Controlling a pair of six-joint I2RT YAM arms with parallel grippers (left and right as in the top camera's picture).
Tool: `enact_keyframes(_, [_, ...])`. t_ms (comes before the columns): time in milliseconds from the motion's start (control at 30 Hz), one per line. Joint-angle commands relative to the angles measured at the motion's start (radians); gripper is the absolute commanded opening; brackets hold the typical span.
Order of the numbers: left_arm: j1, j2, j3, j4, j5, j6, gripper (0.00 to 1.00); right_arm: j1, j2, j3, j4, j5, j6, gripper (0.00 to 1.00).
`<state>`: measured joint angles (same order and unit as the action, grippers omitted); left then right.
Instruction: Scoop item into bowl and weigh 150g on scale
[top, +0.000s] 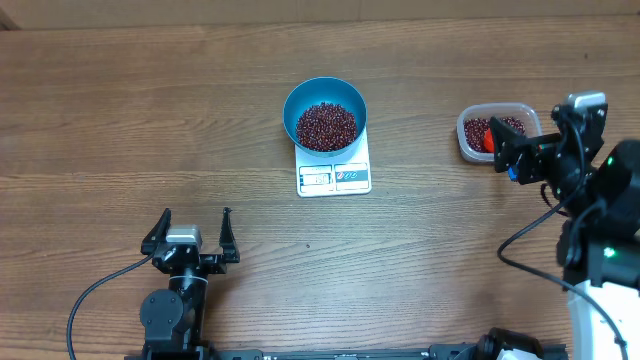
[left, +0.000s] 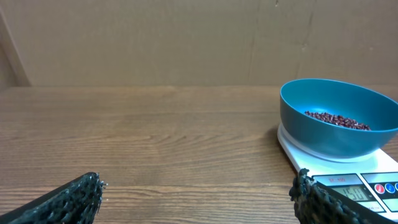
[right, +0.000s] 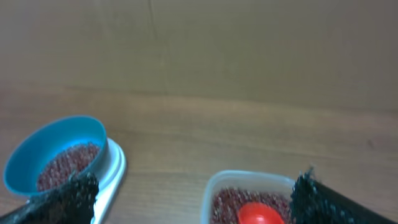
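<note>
Maroon beans (top: 326, 125) lie heaped in the blue bowl (top: 325, 82), which sits on the white scale (top: 335, 178) just toward 12 o'clock of the table (top: 120, 120) centre. At 3 o'clock a clear tub (top: 468, 140) holds more beans and a red scoop (top: 489, 138). At 7 o'clock the left hand (top: 196, 215) gapes empty; the right hand (top: 497, 148), spread wide and empty, hovers by the tub.

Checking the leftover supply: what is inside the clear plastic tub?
Red-brown beans lie in the tub, with a red scoop resting on them. The tub's floor and the beans under the scoop are hidden; the scoop's handle cannot be made out.
</note>
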<state>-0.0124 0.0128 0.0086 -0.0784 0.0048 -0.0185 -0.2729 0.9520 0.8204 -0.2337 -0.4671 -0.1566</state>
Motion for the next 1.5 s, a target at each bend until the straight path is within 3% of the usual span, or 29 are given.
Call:
enact_keyframes(0, [0.006,-0.009,-0.004,0.0,0.011,0.019,0.99,0.005,-0.051,-0.105,0.101,-0.035,0.129,1.0])
enact_keyframes(300, [0.006,-0.009,-0.004,0.0,0.011,0.019,1.0,0.005,-0.201,-0.454,0.423,-0.02,0.237,1.0])
enact_keyframes(467, [0.006,-0.009,-0.004,0.001,0.011,0.019,1.0,0.013,-0.284,-0.568,0.505,0.028,0.29,1.0])
enact_keyframes(1100, [0.006,-0.009,-0.004,0.0,0.011,0.019,1.0,0.163,-0.637,-0.811,0.452,0.258,0.328,1.0])
enact_keyframes(1467, [0.006,-0.009,-0.004,0.0,0.011,0.019,0.99,0.175,-0.804,-0.813,0.161,0.296,0.343,1.0])
